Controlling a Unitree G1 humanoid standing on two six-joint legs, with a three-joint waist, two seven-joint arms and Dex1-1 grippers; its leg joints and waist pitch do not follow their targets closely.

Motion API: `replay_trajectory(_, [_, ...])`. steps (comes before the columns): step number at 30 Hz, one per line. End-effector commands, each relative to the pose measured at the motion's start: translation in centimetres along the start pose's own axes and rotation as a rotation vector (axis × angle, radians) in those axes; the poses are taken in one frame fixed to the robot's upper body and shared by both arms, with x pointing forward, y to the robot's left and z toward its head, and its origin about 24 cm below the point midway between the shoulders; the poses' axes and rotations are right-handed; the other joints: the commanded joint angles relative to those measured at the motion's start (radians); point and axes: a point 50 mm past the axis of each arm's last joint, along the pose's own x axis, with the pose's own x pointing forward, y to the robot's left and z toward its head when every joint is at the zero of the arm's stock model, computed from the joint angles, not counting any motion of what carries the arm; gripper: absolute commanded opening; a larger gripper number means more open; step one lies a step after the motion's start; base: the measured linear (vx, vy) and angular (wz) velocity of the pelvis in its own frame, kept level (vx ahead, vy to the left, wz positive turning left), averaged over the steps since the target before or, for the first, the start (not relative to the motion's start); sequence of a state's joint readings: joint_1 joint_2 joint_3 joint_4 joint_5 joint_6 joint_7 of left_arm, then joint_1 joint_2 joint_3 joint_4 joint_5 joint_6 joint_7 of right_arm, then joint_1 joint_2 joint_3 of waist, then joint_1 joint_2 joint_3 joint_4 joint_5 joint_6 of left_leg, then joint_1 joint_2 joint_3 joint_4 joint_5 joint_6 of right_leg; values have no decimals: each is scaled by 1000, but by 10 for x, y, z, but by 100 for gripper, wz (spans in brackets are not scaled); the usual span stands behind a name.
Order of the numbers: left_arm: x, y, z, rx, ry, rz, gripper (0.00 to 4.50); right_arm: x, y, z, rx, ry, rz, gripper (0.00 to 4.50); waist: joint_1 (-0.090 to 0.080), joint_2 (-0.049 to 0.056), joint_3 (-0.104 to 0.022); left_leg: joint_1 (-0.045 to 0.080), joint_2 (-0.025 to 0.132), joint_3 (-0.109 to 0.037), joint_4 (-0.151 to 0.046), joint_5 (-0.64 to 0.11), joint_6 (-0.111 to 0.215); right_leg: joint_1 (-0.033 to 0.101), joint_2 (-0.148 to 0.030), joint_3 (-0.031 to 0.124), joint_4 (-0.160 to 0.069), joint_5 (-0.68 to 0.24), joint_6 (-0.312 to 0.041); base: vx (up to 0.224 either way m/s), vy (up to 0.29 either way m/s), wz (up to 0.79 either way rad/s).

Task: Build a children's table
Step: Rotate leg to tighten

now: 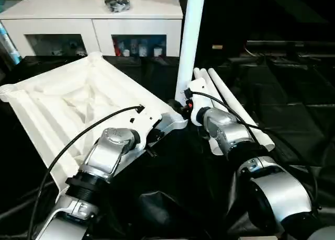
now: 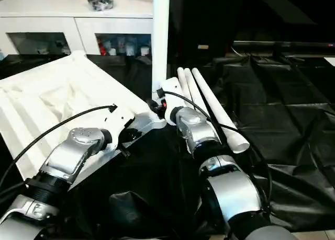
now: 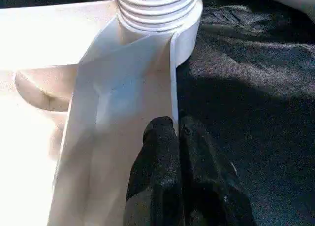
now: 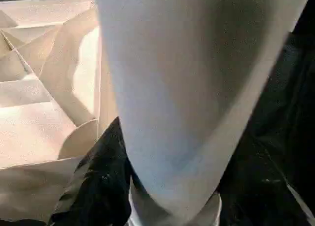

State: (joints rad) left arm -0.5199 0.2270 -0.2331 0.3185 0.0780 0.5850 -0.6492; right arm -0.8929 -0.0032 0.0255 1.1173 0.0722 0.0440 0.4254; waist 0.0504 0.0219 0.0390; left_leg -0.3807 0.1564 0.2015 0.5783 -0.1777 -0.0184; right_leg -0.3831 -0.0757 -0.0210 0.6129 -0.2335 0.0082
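surface: black-draped work table point(image 2: 282, 120), three spare legs point(image 2: 209, 101) lying on it
room: white cabinet point(image 1: 94, 20) behind
top point(image 1: 68, 101): ribs up, one upright leg point(image 1: 189, 41) at its corner
left gripper point(image 3: 176, 130): fingers pressed on top's rib
right gripper point(image 1: 184, 101): half spread around upright leg

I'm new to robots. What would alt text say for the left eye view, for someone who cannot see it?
A white table leg stands upright at the right-hand corner of an upside-down white plastic tabletop, with the robot's right pincer at its base. The left pincer is closed on the tabletop's edge, and three more legs lie on the black cloth.
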Motion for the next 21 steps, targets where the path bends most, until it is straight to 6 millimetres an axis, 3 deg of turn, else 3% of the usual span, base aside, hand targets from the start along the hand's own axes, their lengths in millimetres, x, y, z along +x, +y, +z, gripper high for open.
replay_trajectory(1, [0,-5,23,64,-76,-3,0,3,38,-56,110,231,148,278,0,8,-36,31,76,-51,-92,-470,-67,-3,-77,41,-99,-322,-194,0,0,0])
replay_trajectory(14, [-9,-6,23,123,-114,-86,0,5,36,-34,31,145,224,401,-9,12,-37,22,76,-50,-93,-435,-52,3,-79,41,-95,-289,-207,0,0,0])
replay_trajectory(19, [-18,-7,16,148,-144,-201,0,-2,32,-19,-81,96,399,406,-11,14,-44,15,76,-45,-87,-353,-19,13,-74,38,-84,-169,-232,0,0,0])
replay_trajectory(21, [-23,-5,11,154,-133,-235,0,-8,27,-13,-126,87,478,406,-5,15,-48,17,77,-38,-80,-282,10,18,-68,35,-73,-44,-259,0,0,0])
